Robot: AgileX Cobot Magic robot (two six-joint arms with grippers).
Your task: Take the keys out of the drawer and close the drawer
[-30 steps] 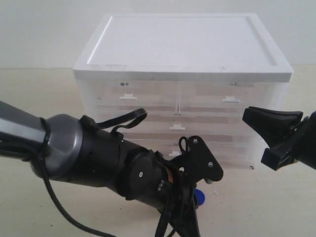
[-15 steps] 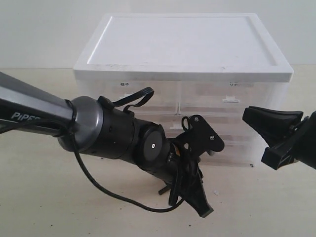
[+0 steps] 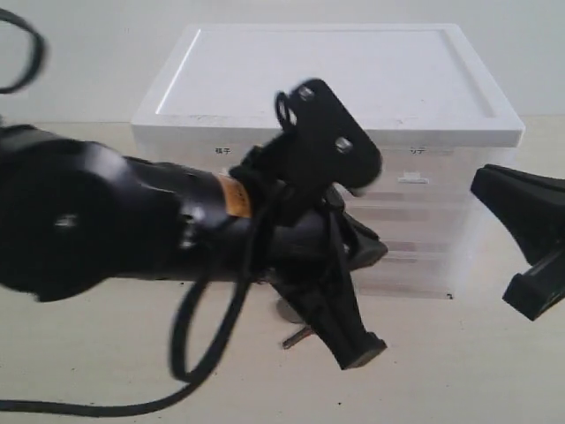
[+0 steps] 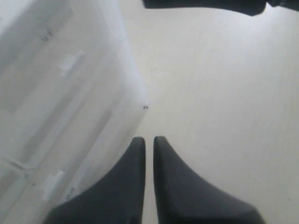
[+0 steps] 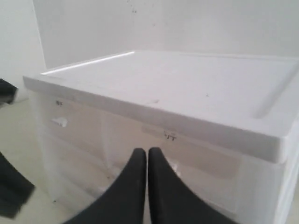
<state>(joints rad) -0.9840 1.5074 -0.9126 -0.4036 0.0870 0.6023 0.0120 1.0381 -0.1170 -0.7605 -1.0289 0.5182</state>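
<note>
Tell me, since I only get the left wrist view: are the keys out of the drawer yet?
Observer: The exterior view shows a bit of grey metal, apparently the keys, lying on the table in front of the cabinet, under the left arm. No blue fob shows.
Operator: Is any drawer open?
Observer: The drawer fronts that show look flush. The arm hides the lower middle ones.
Operator: And the right hand?
Observer: The right hand is shut and empty, and it points at the cabinet's upper front.
</note>
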